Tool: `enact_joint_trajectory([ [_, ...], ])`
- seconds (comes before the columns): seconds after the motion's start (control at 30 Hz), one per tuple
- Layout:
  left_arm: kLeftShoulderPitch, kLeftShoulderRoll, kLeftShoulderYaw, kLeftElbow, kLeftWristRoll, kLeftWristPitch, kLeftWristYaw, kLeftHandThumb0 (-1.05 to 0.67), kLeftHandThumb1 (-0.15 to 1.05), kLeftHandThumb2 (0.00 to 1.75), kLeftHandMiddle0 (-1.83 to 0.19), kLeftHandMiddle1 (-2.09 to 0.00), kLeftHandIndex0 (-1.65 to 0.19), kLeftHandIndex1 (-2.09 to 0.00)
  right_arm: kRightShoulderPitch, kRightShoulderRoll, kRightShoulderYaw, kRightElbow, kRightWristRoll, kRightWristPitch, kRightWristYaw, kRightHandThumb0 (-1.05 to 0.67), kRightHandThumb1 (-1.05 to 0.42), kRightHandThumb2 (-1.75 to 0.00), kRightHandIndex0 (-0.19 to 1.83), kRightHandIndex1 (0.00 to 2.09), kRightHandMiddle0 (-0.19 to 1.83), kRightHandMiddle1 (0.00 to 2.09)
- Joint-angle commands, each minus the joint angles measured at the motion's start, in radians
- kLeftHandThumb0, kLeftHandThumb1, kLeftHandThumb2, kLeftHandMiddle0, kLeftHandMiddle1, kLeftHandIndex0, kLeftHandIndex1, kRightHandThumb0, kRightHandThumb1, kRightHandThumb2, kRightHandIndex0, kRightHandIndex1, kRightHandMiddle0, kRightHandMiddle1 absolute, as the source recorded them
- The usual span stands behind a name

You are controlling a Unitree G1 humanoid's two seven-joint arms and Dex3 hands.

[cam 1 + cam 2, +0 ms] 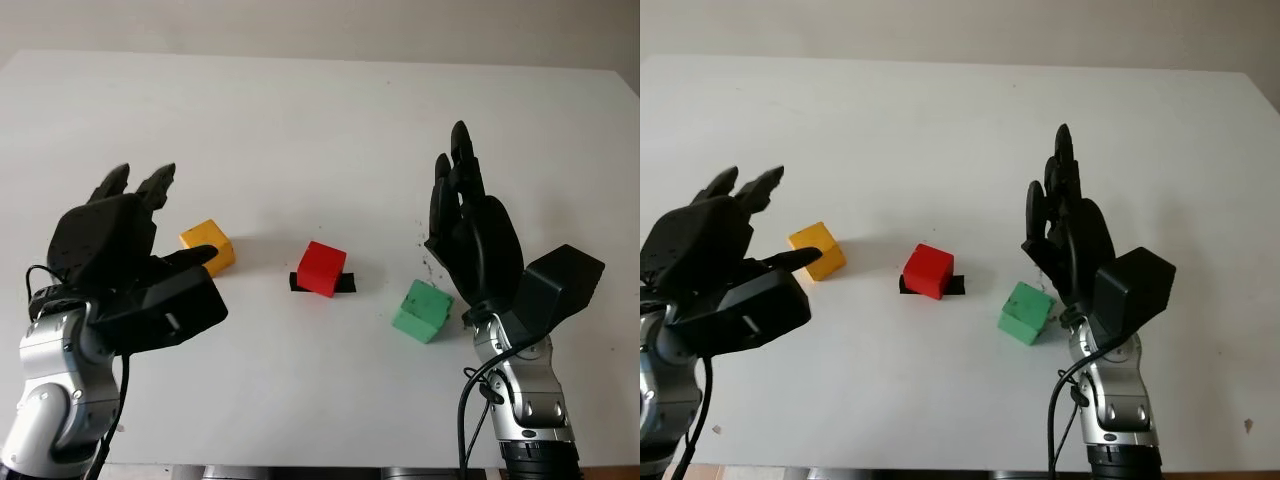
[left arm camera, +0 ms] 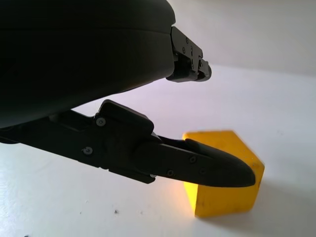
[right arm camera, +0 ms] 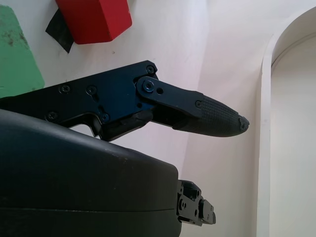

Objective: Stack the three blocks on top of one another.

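There are three blocks, one of each color, and none sits on another. They lie in a loose row across the white table.

The red block is in the middle. It sits on a small black patch, and the block covers most of that patch, so only its edges peek out. The yellow block is off to the left of the red one, well apart from it. The green block is to the right of the red one and a bit closer to the robot. It has some dark specks on its top.

The left hand is by the yellow block. It holds nothing and is open. One finger reaches across in front of the yellow block and hides part of it. From the head camera you cannot tell if that finger touches the block.

The right hand is just beside the green block, on its right. It holds nothing and is open, with its fingers pointing away from the robot. The wrist behind it hides a bit of the table.

There are two hands and two silver arms, coming in from the bottom.
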Motion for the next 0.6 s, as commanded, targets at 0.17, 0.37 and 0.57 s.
enact_joint_trajectory([
  [0.17, -0.032, -0.024, -0.038, 0.007, 0.043, 0.016, -0.074, -1.03, 1.05, 0.22, 0.04, -0.04, -0.04, -0.01, 0.015, -0.004, -0.011, -0.037, 0.0, 0.037, -0.012, -0.71, -1.05, -0.68, -0.19, 0.0, -0.19, 0.0],
  [0.37, -0.031, -0.027, -0.068, 0.013, 0.099, 0.016, -0.114, -1.03, 1.05, 0.23, 0.07, -0.04, -0.07, -0.04, 0.014, -0.006, -0.024, -0.033, 0.014, 0.026, 0.0, -0.68, -1.05, -0.68, -0.19, 0.0, -0.19, 0.0],
  [0.57, -0.033, -0.057, -0.089, 0.041, 0.188, 0.032, -0.107, -1.0, 1.05, 0.22, 0.06, -0.05, -0.07, -0.04, 0.017, -0.006, -0.031, -0.04, 0.027, 0.041, 0.002, -0.68, -1.05, -0.65, -0.19, 0.0, -0.19, 0.0],
])
